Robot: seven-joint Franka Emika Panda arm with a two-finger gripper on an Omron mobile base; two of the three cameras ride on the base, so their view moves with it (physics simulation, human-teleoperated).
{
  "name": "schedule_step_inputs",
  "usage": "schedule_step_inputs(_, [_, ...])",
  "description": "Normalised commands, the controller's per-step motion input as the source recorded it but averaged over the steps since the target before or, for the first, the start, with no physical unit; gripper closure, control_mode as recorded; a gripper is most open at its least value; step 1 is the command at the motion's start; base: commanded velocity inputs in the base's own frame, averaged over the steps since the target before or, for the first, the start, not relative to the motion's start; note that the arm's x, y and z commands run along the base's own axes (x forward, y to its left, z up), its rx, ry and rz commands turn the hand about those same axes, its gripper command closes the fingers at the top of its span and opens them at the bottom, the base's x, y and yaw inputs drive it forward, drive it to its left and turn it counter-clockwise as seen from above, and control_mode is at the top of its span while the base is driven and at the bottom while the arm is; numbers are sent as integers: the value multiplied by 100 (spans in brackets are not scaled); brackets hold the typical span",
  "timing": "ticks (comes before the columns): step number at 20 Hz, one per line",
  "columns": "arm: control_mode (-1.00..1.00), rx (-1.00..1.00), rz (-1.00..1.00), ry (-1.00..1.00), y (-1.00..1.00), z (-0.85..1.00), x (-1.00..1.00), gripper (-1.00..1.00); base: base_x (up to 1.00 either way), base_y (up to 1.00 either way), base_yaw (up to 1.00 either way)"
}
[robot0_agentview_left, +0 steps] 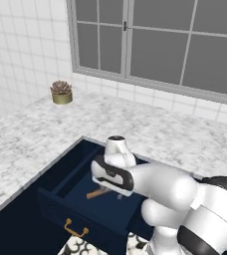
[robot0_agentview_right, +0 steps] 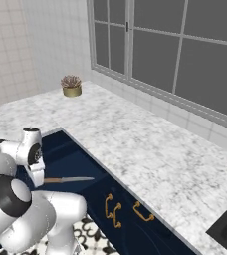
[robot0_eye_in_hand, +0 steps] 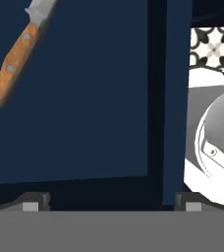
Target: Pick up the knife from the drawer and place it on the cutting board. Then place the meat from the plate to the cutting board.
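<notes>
The knife (robot0_eye_in_hand: 14,58) lay flat on the floor of the open drawer (robot0_agentview_left: 80,211), apart from the gripper (robot0_eye_in_hand: 111,202) poised above the drawer floor with jaws spread wide and empty. In the hand view it sat up and left of the fingertips (robot0_eye_in_hand: 34,202), its long axis slanting, handle nearer them. Centring over the handle probably came next.
</notes>
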Motion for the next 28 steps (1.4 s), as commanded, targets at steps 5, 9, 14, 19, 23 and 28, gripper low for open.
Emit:
schedule_step_inputs(5, [-100,-6,-3,6,0,-9,63,-100,0,0,0])
schedule_step_inputs(9, [-100,0,-4,0,0,-26,49,-100,0,0,0])
schedule_step_inputs(14, [-100,0,-8,-2,-20,-38,14,-100,0,0,0])
schedule_step_inputs(19, [-100,0,-7,-12,-21,-35,-4,-100,0,0,0])
schedule_step_inputs(23, [-100,0,-6,-9,0,-31,0,-100,0,0,0])
schedule_step_inputs(28, [-100,-1,-5,-1,0,-34,12,-100,0,0,0])
